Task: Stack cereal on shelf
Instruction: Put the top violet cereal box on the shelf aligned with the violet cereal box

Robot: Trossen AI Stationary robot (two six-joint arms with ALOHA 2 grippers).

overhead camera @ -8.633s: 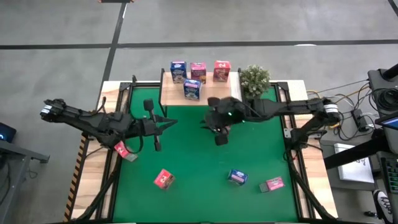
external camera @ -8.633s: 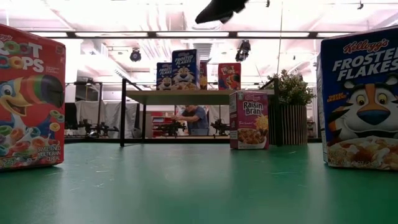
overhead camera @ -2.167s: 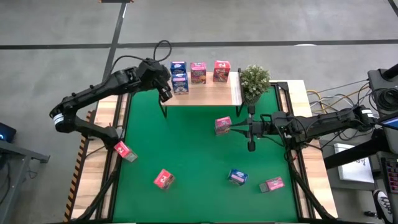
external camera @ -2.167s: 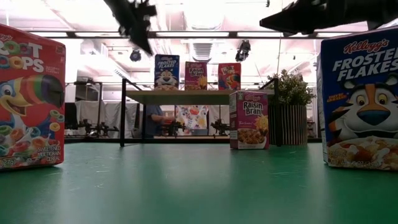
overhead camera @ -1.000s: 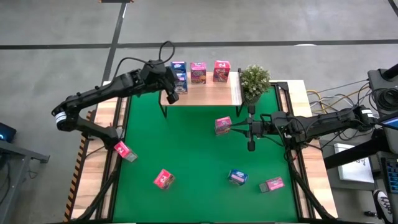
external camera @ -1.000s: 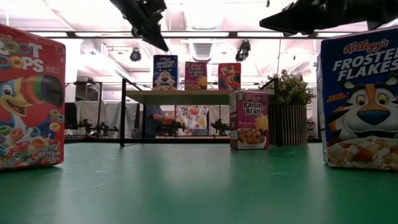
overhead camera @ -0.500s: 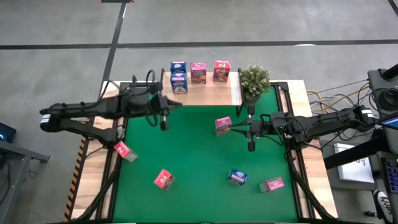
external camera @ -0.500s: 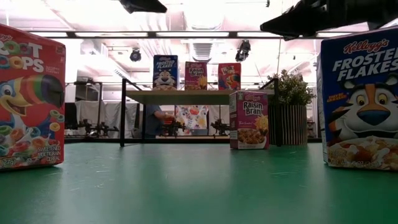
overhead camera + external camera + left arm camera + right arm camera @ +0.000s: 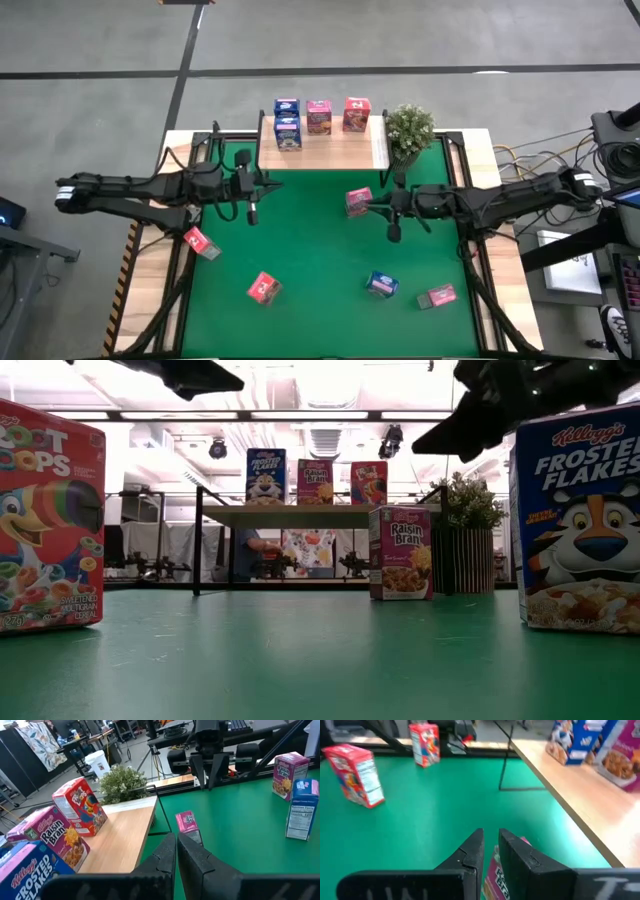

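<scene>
The wooden shelf (image 9: 335,148) stands at the mat's far edge. On it stand two blue cereal boxes, one (image 9: 288,132) in front of the other, plus a pink box (image 9: 319,115) and a red box (image 9: 356,112). A pink Raisin Bran box (image 9: 359,201) stands upright on the green mat. My right gripper (image 9: 370,206) hovers just right of and above it (image 9: 497,875), fingers nearly together. My left gripper (image 9: 268,185), shut, hangs over the mat near the shelf's left front leg.
More boxes are on the mat: red (image 9: 200,242), pink (image 9: 264,288) and blue (image 9: 381,284) upright, and a second red one (image 9: 437,296), also upright. A potted plant (image 9: 409,128) stands by the shelf's right end. The mat's middle is bare.
My left gripper has drawn back from the front blue box on the shelf, moving toward the table's left and near side, out over the mat. That box stays on the shelf. My right gripper has shifted right, away from the pink box on the mat and come lower.
</scene>
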